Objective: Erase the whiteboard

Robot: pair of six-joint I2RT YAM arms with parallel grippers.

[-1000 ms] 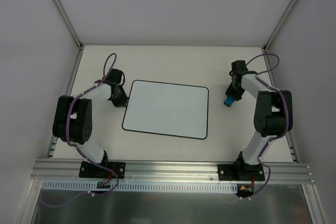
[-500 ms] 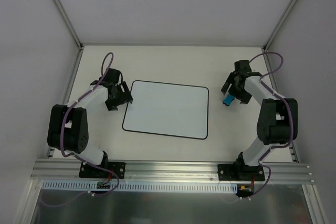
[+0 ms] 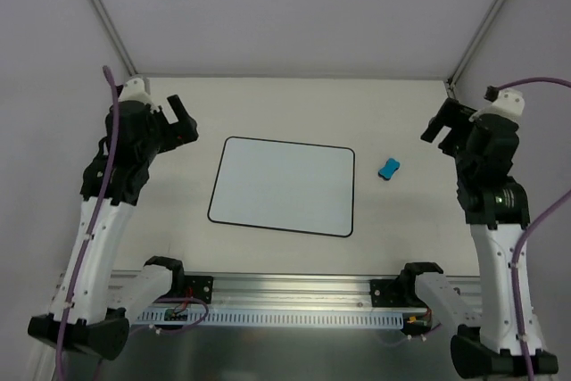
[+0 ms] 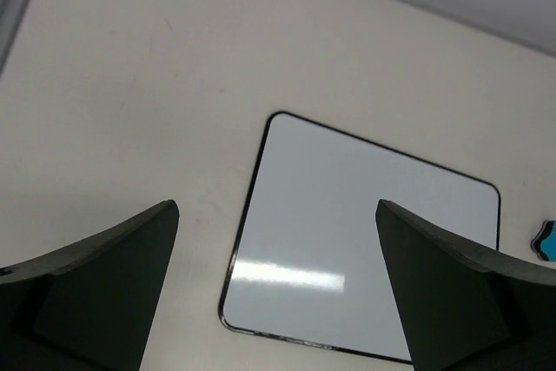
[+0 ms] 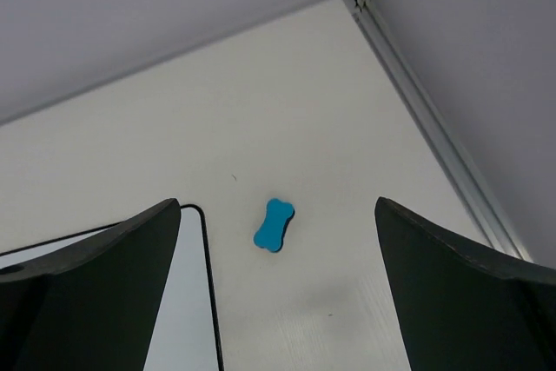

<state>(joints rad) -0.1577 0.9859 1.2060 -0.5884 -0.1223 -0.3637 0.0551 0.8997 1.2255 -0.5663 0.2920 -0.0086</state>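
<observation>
The whiteboard [image 3: 284,186] lies flat mid-table, white with a thin black border; I see no writing on it. It also shows in the left wrist view as the whiteboard [image 4: 365,232], and its right edge shows in the right wrist view [image 5: 187,301]. A small blue bone-shaped eraser [image 3: 388,169] lies alone on the table just right of the board, seen from above by the right wrist [image 5: 274,225]. My left gripper [image 3: 181,119] hangs high above the table left of the board, open and empty [image 4: 276,206]. My right gripper [image 3: 442,122] hangs high at the right, open and empty [image 5: 276,204].
Grey enclosure walls stand around the table on three sides. An aluminium rail [image 5: 434,128] runs along the table's right edge, and a slotted rail [image 3: 285,287] with the arm bases crosses the front. The eraser's tip [image 4: 547,241] shows at the left wrist view's right edge.
Both arms rose and pulled back from the table. The right gripper opened and left the blue eraser lying beside the board. The left gripper opened and left the board's left edge.
</observation>
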